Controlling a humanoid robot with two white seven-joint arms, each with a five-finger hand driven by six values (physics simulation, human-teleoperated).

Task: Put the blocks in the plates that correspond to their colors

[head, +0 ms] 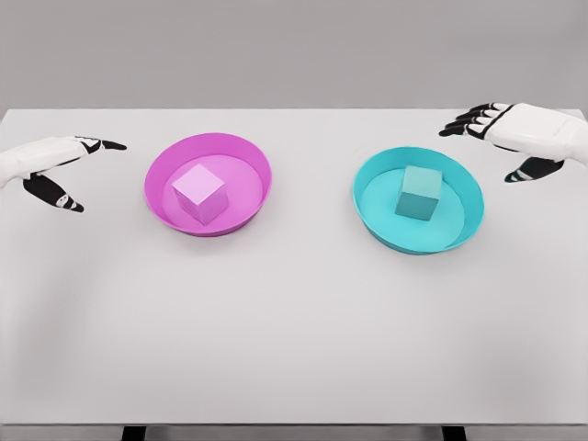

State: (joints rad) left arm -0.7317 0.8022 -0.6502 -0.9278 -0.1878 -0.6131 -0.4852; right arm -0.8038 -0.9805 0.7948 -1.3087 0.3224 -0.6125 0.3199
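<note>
On the table before me, two plates sit side by side, well apart. The left plate holds one block; the right plate holds another block. My left hand hovers outside the left plate, my right hand beyond the right plate.

smooth matt plates (plastic-looking), matt blocks, matt white table
</note>
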